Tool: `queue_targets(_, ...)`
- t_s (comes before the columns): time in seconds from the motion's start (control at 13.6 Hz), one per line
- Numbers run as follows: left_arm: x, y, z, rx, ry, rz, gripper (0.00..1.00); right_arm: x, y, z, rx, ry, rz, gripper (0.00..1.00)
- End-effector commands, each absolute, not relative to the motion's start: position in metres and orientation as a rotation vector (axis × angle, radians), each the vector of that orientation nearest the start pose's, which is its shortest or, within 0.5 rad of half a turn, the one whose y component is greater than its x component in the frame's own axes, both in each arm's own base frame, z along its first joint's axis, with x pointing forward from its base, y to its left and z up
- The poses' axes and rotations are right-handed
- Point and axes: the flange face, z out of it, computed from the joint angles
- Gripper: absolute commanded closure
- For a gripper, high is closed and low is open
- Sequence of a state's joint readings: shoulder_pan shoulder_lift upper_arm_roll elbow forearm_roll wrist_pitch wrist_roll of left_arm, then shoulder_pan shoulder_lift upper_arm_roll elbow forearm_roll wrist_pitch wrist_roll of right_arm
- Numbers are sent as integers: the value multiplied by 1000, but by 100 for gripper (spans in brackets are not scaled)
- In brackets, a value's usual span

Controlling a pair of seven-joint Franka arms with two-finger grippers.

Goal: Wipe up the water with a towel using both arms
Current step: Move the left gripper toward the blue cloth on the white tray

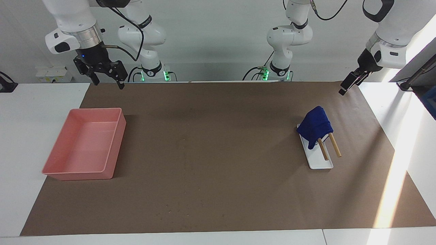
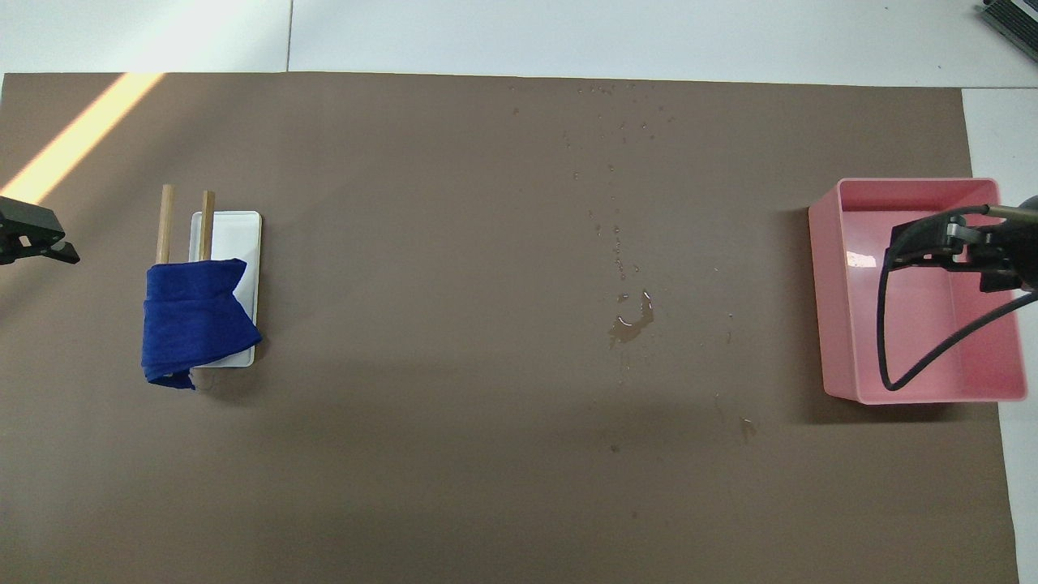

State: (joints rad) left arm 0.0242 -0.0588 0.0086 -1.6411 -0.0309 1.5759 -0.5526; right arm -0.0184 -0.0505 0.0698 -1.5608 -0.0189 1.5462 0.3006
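Note:
The deep-blue towel (image 1: 315,125) (image 2: 195,320) hangs bunched over the two wooden rods of a white rack (image 1: 322,164) (image 2: 235,235) toward the left arm's end of the table. A small puddle of water (image 2: 632,320) lies mid-table, and droplets trail from it away from the robots. My left gripper (image 1: 345,89) (image 2: 36,243) hangs open in the air over the mat's end edge, apart from the towel and seen edge-on. My right gripper (image 1: 106,81) (image 2: 945,251) hangs open and empty, high over the pink tray's end of the mat.
A pink tray (image 1: 115,143) (image 2: 827,284) sits on the brown mat (image 1: 218,190) toward the right arm's end. A black cable (image 2: 892,357) loops from the right wrist over the tray. White tabletop borders the mat.

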Motion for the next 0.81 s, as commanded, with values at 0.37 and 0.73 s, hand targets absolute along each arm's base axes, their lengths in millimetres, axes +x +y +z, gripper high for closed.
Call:
queue_targets(0.37,495,16,561,-2904,-1296,-80,0,528,30,649,-3123,352,-56,0)
queue_targets(0.73,503,23,542,-3093,-700,-151,0,522,29,637,-3128,352,-33,0)
